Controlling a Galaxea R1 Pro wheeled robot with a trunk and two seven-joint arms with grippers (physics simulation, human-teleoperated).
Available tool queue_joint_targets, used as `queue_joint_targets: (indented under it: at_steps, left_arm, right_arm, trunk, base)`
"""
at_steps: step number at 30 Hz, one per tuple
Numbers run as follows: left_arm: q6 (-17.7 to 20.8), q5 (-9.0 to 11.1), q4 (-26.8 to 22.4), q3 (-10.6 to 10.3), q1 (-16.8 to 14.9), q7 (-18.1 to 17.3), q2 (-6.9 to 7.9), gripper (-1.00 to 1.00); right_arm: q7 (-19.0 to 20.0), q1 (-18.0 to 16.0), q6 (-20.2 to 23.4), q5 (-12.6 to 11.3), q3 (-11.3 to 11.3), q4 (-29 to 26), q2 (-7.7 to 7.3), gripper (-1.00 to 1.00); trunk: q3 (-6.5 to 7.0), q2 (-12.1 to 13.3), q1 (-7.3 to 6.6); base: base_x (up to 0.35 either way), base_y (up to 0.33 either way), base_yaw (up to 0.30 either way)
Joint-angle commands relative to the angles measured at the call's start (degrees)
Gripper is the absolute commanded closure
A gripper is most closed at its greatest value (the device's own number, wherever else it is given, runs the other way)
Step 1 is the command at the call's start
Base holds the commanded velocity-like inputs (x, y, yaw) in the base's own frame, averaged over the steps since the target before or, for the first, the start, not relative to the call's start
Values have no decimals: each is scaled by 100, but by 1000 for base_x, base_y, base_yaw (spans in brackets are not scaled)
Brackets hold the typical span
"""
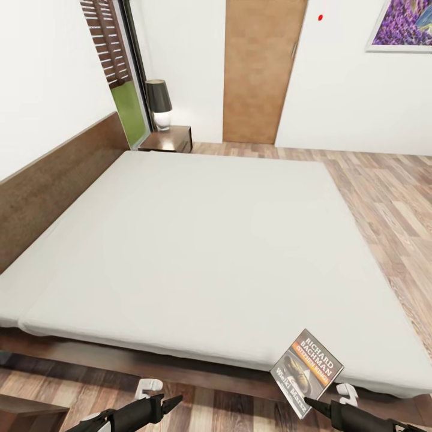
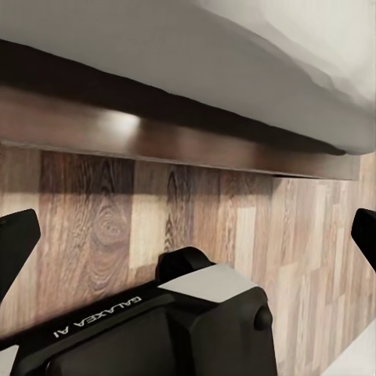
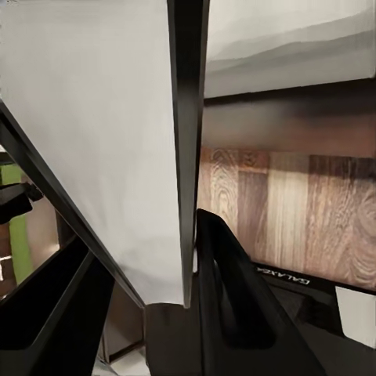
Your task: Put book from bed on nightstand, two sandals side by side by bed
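Framed picture cropped top-right.

The mattress looks like matt, smooth pale cloth. The bed frame is dark brown wood with a soft sheen. The floor is wood plank, grained and lightly glossy. The book has a glossy printed paper cover. The right tool and left tool look like smooth black plastic. The door is matt brown wood, the lamp shade matt and dark.

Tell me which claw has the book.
The right claw, pinching the book by its lower edge; the left claw is open and holds nothing.
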Motion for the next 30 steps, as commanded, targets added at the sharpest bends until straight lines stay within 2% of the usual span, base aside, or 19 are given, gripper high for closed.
queue_joint_targets:
  at_steps: [1,9,12,19,27,30]
  left_arm:
    - [-44,9,7,-21,-4,-10,1,-100]
    - [-44,5,7,-21,-5,-9,0,-100]
    - [-37,-18,1,-21,-3,-12,3,-100]
    - [-19,-20,7,-33,0,-18,4,-100]
    - [-29,-46,7,-41,230,35,116,-100]
    - [-33,-179,1,-62,254,206,147,-100]
  right_arm:
    - [-1,-3,48,-70,20,7,-9,100]
    - [32,-3,54,-114,3,785,-44,100]
    - [50,-3,-36,-86,8,821,-47,100]
    - [57,-3,-543,-54,11,805,-47,100]
    - [57,-3,-619,-51,11,800,-49,100]
    - [57,-3,-621,-51,9,804,-49,100]
  trunk:
    - [5,-3,0]
    - [78,-3,0]
    - [106,-3,0]
    - [171,-3,0]
    - [246,-3,0]
    - [274,-3,0]
  base:
    - [0,0,0]
    - [0,0,-23]
    - [0,0,-30]
    - [0,0,-6]
    - [0,0,0]
    - [0,0,0]
